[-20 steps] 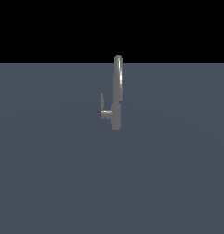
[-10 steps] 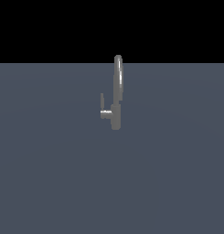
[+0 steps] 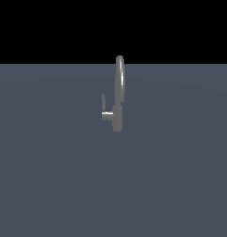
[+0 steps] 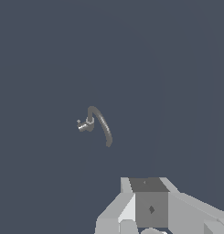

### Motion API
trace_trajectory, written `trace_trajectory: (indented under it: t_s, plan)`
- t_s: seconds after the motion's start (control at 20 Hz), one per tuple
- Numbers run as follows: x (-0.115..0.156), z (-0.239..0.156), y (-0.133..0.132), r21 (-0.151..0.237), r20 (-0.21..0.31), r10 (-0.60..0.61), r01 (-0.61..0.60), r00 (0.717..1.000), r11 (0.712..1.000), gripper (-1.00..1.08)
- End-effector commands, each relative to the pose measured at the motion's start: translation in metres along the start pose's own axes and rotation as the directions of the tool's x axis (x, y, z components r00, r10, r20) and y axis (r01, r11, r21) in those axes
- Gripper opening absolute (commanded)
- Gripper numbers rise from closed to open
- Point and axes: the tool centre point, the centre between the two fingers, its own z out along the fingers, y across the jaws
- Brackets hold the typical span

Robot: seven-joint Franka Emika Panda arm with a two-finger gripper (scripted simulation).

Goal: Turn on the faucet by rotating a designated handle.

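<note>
The slim grey faucet [image 3: 118,92] stands upright on the flat grey-blue surface [image 3: 50,176] in the exterior view, its tall arched spout rising over a short body. The handle [image 3: 105,110], a small L-shaped lever on a short stub, sticks out toward the exterior view's left. No arm or gripper shows in the exterior view. The wrist view looks down from a distance on the faucet [image 4: 101,125] and its handle [image 4: 82,125]. Only part of my gripper [image 4: 149,214] shows at the frame's edge, well away from the faucet. Its fingertips are cut off.
The plain grey-blue surface [image 4: 49,55] spreads all around the faucet. A black background lies beyond its far edge in the exterior view. No other objects are in view.
</note>
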Motion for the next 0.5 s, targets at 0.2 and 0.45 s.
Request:
trace_trajectory:
  t_s: [0.2, 0.45]
  plan:
    - [0.014, 0.0, -0.034, -0.072, -0.101, 0.13, -0.138, 0.986, 0.988, -1.0]
    - [0.025, 0.011, -0.062, -0.115, -0.174, 0.211, -0.233, 0.962, 0.966, -1.0]
